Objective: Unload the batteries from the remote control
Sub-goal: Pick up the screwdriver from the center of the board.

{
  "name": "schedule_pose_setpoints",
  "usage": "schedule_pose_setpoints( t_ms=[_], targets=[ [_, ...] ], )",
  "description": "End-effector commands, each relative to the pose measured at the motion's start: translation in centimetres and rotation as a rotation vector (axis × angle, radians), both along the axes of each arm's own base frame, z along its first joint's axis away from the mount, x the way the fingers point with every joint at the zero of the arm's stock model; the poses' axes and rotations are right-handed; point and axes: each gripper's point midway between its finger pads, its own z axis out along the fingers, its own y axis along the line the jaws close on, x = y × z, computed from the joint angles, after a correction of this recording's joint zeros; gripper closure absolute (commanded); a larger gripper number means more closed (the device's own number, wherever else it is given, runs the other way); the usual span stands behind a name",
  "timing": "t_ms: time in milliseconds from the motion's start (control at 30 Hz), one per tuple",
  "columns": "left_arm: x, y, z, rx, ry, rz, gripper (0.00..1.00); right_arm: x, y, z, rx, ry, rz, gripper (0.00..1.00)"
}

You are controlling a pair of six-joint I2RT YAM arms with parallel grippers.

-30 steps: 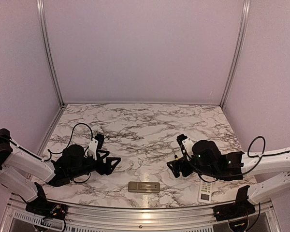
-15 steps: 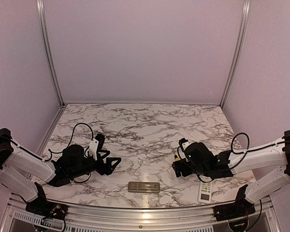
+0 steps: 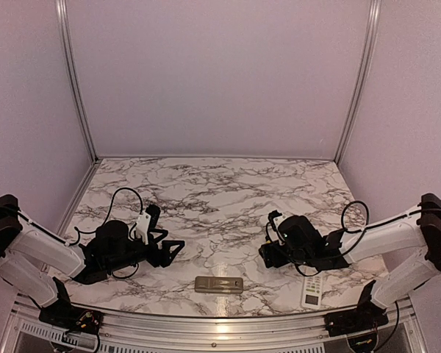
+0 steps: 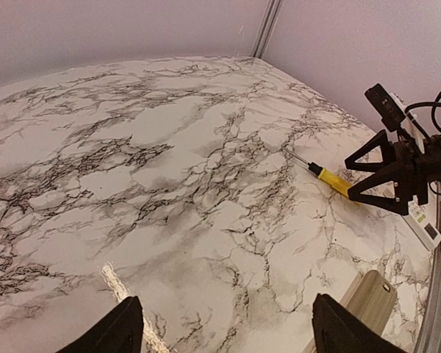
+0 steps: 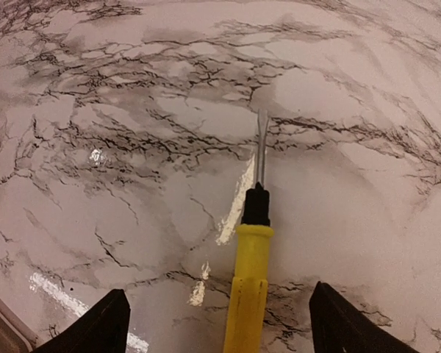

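left gripper [image 3: 175, 248] is held low over the marble table [image 3: 220, 198] at 8 o'clock, jaws spread, nothing between them. right gripper [image 3: 265, 253] is held at 4 o'clock, jaws spread to either side of the yellow-handled screwdriver [image 5: 251, 294]; the handle is not touched. a beige remote control [image 3: 219, 284] is laid flat at 6 o'clock by the near edge, apart from both grippers. a white remote control [image 3: 312, 291] is noted at 5 o'clock. batteries cannot be made out in any view.
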Motion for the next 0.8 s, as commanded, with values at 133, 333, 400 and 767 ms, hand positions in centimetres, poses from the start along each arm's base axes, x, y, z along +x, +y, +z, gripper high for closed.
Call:
schedule_pose_setpoints(
  t_ms=[133,333,400,767],
  targets=[
    [-0.2,-0.3,0.5,-0.014,-0.019,-0.017,0.18,-0.5,-1.0,-1.3,-0.024,0.029,-0.017,0.25],
    [-0.2,-0.4,0.3,-0.014,-0.013,-0.023,0.18,-0.8,-1.2,-1.7,-0.027,0.046,-0.016,0.39],
    [-0.2,-0.4,0.3,-0.014,-0.012,-0.023,0.18,-0.8,-1.2,-1.8,-0.029,0.048,-0.017,0.46],
    [-0.2,-0.5,0.3,-0.017,-0.012,-0.025,0.18,-1.0,-1.4,-2.5,-0.042,0.069,-0.026,0.6]
  ],
)
